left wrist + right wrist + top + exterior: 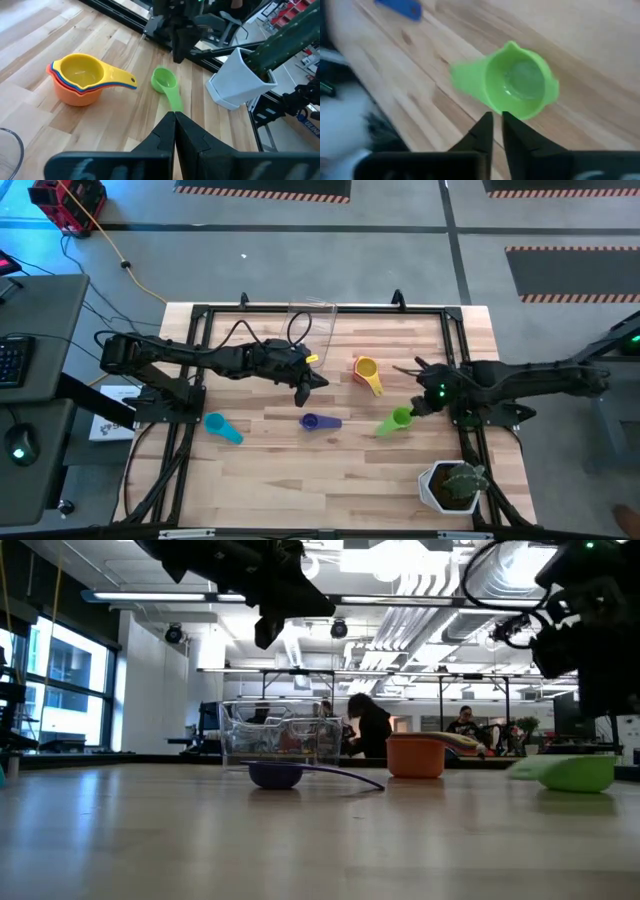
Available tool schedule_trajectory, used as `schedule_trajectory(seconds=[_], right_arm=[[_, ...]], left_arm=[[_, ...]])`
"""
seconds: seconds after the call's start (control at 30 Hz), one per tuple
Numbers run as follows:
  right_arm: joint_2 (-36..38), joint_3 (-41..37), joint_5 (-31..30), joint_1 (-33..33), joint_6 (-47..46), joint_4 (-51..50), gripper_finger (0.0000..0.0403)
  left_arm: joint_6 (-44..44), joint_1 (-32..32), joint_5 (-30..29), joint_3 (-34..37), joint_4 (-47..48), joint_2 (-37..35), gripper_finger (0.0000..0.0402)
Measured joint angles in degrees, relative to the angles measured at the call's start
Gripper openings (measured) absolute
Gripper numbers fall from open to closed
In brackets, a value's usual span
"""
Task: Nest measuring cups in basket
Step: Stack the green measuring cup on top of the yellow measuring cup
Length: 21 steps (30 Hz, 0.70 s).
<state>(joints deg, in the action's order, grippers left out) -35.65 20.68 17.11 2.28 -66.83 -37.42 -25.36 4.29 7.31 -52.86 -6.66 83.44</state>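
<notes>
Nearest the table's front edge, at my right corner, sits a white pot with a green plant, clear of the cups. Further in, a row of loose cups: teal cup on my left side, purple cup mid-table, green cup toward my right, so three singles. Behind them is one nested stack, yellow on top, orange outermost, other rims between. At the far edge stands one clear basket; nothing visible in it from above. My right gripper hangs just over the green cup's rim, fingers a thin slit apart, holding nothing. My left gripper is pressed together and empty, raised above the table between the basket and the purple cup.
</notes>
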Motion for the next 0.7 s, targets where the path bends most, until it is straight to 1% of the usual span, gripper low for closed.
schedule_trajectory(seconds=[0.07, 0.17, 0.27, 0.37, 0.43, 0.47, 0.57, 0.63, 0.7], right_arm=[[2.6, -2.4, 0.5, 0.0, -5.1, 1.8, 0.0073], [5.2, -4.1, 3.9, 0.0, -10.5, 2.3, 0.0131], [5.9, -4.7, 7.7, -0.1, -12.6, 1.0, 0.0188], [5.3, -4.8, 7.3, -0.1, -11.8, -1.3, 0.023], [4.3, -4.8, 5.0, -0.1, -9.4, -2.5, 0.0248], [3.6, -4.8, 2.9, -0.1, -8.3, -2.7, 0.0252], [0.8, -4.8, -2.0, 0.0, -4.0, -2.2, 0.0256], [-1.5, -4.8, -3.3, 0.0, -1.6, -2.1, 0.0256], [-3.7, -4.8, -3.4, 0.0, -0.2, -1.1, 0.0256]], left_arm=[[-0.1, 0.0, 0.0, 0.0, -0.2, 0.0, 0.0], [0.0, 0.0, 0.0, 0.0, -0.2, 0.0, 0.0], [0.0, 0.0, 0.0, 0.0, -0.5, 0.0, 0.0], [0.0, 0.0, 0.0, 0.0, -0.6, 0.0, 0.0], [0.0, 0.0, 0.0, 0.0, -0.6, 0.0, 0.0], [0.0, 0.0, 0.0, 0.0, -0.6, 0.0, 0.0], [0.0, 0.0, -0.4, 0.0, -0.6, 0.0, 0.0], [0.0, 0.0, -0.4, 0.0, -0.6, 0.0, 0.0], [0.1, 0.0, -0.4, 0.0, -0.6, 0.0, 0.0]])
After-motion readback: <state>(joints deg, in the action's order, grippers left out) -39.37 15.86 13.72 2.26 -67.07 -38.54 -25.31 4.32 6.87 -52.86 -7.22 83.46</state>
